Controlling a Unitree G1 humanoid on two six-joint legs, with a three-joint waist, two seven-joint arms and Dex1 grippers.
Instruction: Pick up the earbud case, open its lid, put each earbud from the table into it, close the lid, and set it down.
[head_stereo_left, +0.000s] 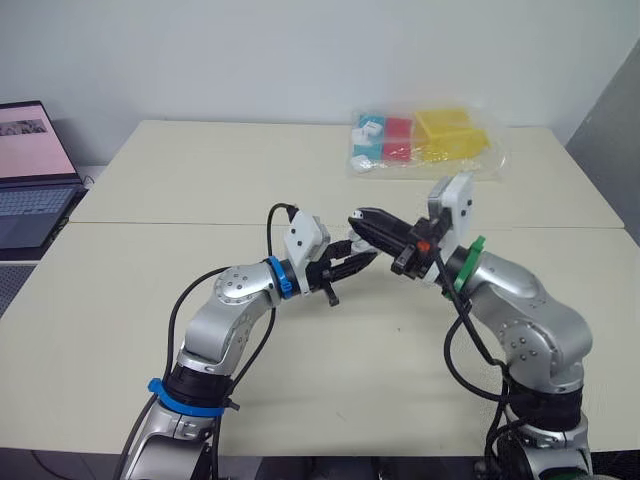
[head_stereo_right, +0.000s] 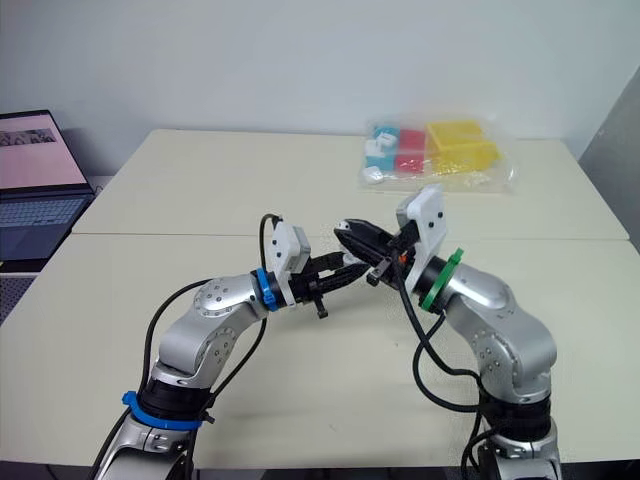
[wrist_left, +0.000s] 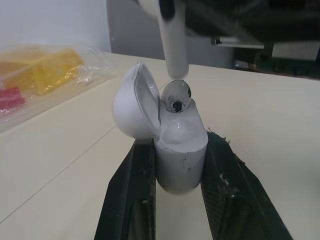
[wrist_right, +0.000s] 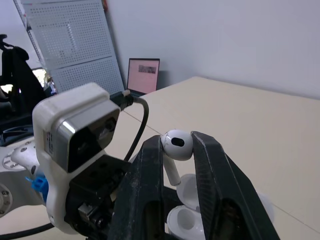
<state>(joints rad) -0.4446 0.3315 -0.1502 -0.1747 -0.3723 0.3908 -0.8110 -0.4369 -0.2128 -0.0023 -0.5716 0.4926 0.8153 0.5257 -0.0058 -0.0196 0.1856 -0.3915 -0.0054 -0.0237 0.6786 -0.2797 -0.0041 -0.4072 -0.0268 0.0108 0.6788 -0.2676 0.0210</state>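
- Insertion of an earbud looks to be the step in hand: the case is lifted and its lid is open, so pick-up and opening are done.
- The left hand (head_stereo_left: 352, 263) grips the small glossy white plastic earbud case (wrist_left: 181, 145) by its lower body, one black finger (wrist_left: 130, 190) on each side, above the middle of the pale beige bench (head_stereo_left: 200, 180).
- The case stands roughly upright, and its rounded white lid (wrist_left: 132, 107) is swung back on the hinge to one side.
- The right hand (head_stereo_left: 366, 222) is closed on the bulb of a white stemmed earbud (wrist_right: 177, 144). Its stem points down at the case mouth, and the tip is just above the opening and apart from it.
- I cannot tell whether the neighbouring slot already holds the other earbud.
- The next move, as I judge it, calls for a straight descent with the stem lined up over a free socket. The right hand should let go only once the bulb is seated.
- The left hand needs to hold the case steady, because any tilt could make the stem catch the rim or the lid.
- After both earbuds are in, what remains is shutting the lid and setting the case on the bench.
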